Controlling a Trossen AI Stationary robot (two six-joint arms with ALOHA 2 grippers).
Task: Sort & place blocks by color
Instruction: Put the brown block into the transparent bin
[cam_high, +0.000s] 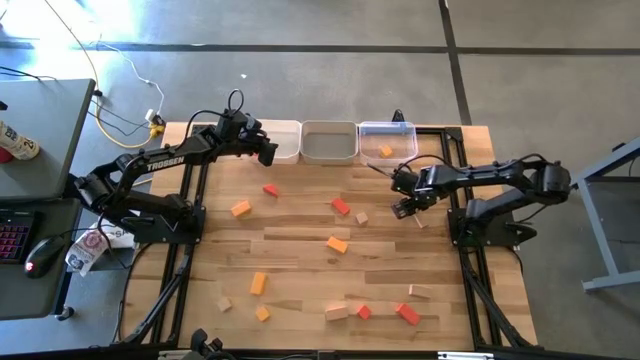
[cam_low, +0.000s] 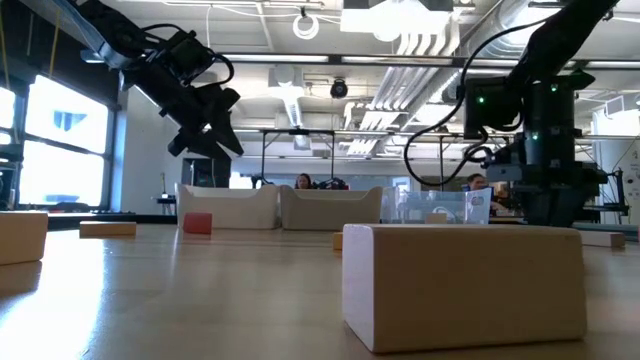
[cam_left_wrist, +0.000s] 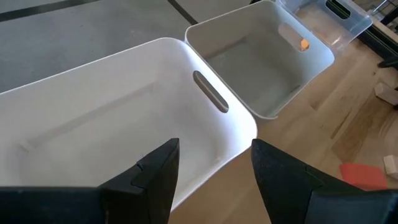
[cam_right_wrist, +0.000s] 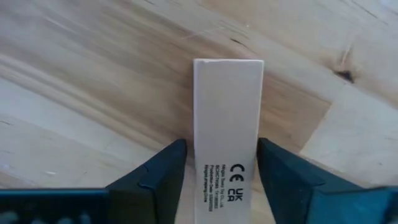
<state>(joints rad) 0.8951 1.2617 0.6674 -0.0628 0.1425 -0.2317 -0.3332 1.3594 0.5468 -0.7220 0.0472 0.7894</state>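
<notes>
Small red, orange and pale wooden blocks lie scattered on the table, among them a red one (cam_high: 270, 189), an orange one (cam_high: 338, 243) and a pale one (cam_high: 336, 313). One orange block (cam_high: 386, 151) lies in the clear bin (cam_high: 400, 128). My left gripper (cam_left_wrist: 214, 155) hovers open and empty above the near wall of the white bin (cam_left_wrist: 93, 124), also seen raised in the low view (cam_low: 205, 125). My right gripper (cam_right_wrist: 222, 155), at the table's right side (cam_high: 405, 207), is closing around a pale wooden bar (cam_right_wrist: 228, 106) with printed lettering. My right gripper has the pale bar between its two fingers, not yet pinched, one on each long side (cam_right_wrist: 202, 155). The fingers lie across the bar and come from above. The bar's far end (cam_right_wrist: 228, 65) sticks out past the fingertips over the tabletop.
Three bins stand in a row at the far edge: white (cam_high: 285, 128), grey (cam_high: 329, 128) and clear. A large pale block (cam_low: 465, 285) sits close to the low camera. A red block (cam_left_wrist: 364, 176) lies near the bins. People sit in the room beyond.
</notes>
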